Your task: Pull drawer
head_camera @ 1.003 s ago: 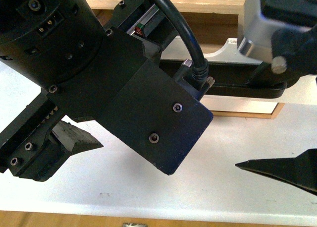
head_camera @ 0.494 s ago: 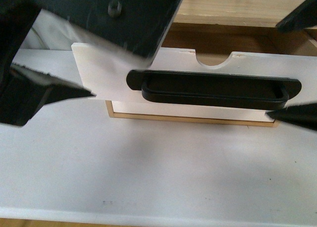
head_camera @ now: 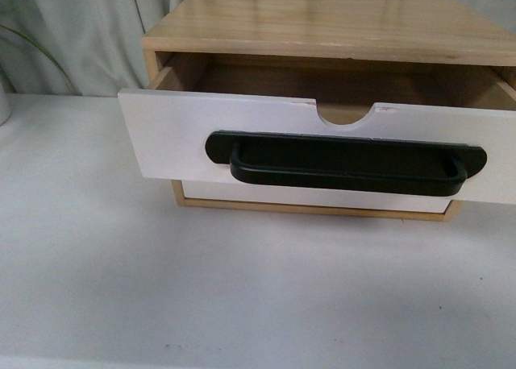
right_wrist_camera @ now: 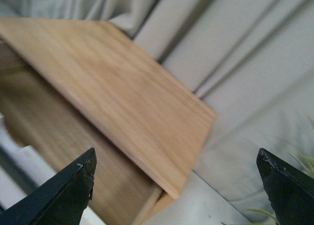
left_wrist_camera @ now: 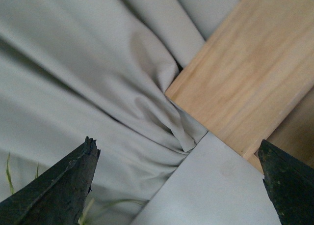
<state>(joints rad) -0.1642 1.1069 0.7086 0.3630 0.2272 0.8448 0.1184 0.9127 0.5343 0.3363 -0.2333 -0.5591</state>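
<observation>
On the right, the drawer [head_camera: 266,115] is cut off.

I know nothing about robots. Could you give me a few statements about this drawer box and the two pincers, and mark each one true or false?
1. The drawer with the black handle is pulled partly out of the wooden box. True.
2. A pincer is gripping that handle. False: the front view shows no pincer at it, and the left pincer and right pincer are both open and empty.
3. The half-round notch is in the drawer front's lower edge. False: it is in the upper edge.
4. The lower drawer front is plain white, without a handle. True.
</observation>
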